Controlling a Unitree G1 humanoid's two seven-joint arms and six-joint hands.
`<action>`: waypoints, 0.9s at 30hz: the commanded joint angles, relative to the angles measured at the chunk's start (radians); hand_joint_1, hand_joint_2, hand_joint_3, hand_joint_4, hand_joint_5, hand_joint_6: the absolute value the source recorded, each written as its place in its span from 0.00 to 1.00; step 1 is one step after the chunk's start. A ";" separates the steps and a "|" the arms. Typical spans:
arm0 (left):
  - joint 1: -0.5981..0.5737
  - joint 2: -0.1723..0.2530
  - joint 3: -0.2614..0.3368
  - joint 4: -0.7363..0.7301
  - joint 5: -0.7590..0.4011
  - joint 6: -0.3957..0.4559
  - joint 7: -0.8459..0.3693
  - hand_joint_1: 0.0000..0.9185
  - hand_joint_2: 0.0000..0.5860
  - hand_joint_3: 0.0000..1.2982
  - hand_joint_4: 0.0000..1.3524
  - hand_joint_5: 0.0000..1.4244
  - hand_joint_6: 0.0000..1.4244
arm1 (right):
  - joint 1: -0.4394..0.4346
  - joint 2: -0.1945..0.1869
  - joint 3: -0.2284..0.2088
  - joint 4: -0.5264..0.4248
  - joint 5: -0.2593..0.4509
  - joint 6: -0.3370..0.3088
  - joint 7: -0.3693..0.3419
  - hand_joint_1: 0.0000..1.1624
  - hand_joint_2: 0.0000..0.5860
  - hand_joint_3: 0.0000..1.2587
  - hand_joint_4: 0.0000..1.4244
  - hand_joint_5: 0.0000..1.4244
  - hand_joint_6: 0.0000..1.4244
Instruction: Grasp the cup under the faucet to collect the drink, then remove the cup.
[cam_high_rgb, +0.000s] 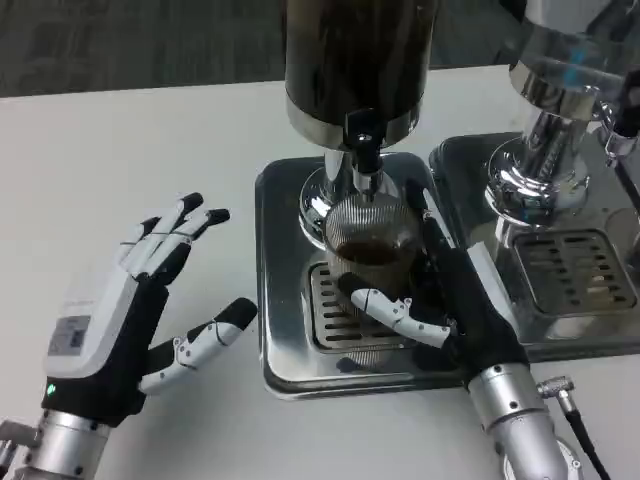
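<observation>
Left hand (120, 310) hovers over the white surface (130, 150), well clear of the equipment, fingers spread and holding nothing.

Centre: a clear ribbed glass cup (368, 240) stands on the slotted grille of the shiny steel drip tray (285, 350), directly under the black faucet (362, 145) of the dark cylindrical drink dispenser (358, 60). The cup holds dark liquid to roughly half its height.

Right hand (440, 310) is open around the cup's lower half, one finger lying across the front wall; it is not gripping the cup.

Judgement on handling: the glass is rigid, breakable and likely slick, and heavier with liquid inside. Hold belongs around the mid-to-lower wall, below the rim, kept upright to avoid spillage.

Far right: a second chrome dispenser (550, 150) on its own tray, not involved.
</observation>
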 joint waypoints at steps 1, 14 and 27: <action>0.017 -0.002 -0.003 -0.014 -0.001 0.013 0.004 0.00 0.33 0.18 0.07 0.14 0.07 | -0.016 0.003 0.002 0.027 0.017 -0.016 0.025 0.67 0.30 0.00 0.00 0.02 0.14; 0.028 -0.008 -0.003 -0.038 -0.005 0.026 0.006 0.00 0.35 0.19 0.07 0.15 0.08 | -0.036 0.005 0.018 0.040 0.018 0.005 0.057 0.71 0.28 0.01 0.11 0.15 0.23; 0.041 -0.008 0.001 -0.058 -0.007 0.036 0.007 0.00 0.35 0.20 0.07 0.15 0.08 | -0.042 0.037 -0.013 0.067 0.045 0.022 0.016 0.79 0.33 0.27 0.34 0.33 0.41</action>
